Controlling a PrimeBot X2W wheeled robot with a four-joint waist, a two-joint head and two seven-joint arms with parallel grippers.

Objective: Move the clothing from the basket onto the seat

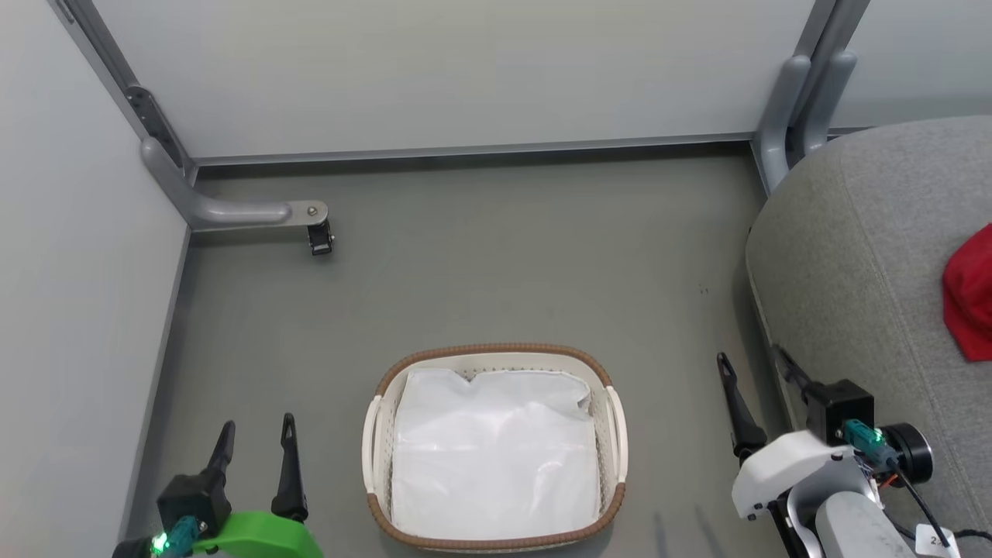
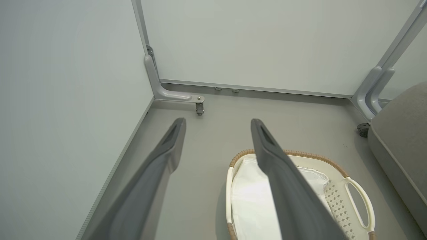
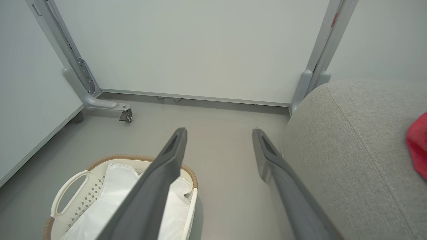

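Clothing (image 1: 970, 298) on seat (image 1: 852, 256); basket (image 1: 496, 350) holds white sheet (image 1: 496, 457). Left gripper (image 1: 258, 422), right gripper (image 1: 752, 358): jaws apart, empty. Transfer judged finished; next, check beneath sheet.

A plain white sheet (image 1: 496, 457) lies rumpled. Pale panels (image 1: 465, 70) stand on grey metal feet (image 1: 232, 211) over a grey floor (image 1: 504, 263).

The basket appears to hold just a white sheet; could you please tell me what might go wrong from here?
1. The white sheet covers the basket's inside; red fabric under it, if any, is hidden, and the open left end effector could grab the sheet by mistake.
2. The red clothing lies on the seat at the head view's right edge, partly cut off, so how securely it rests cannot be told.
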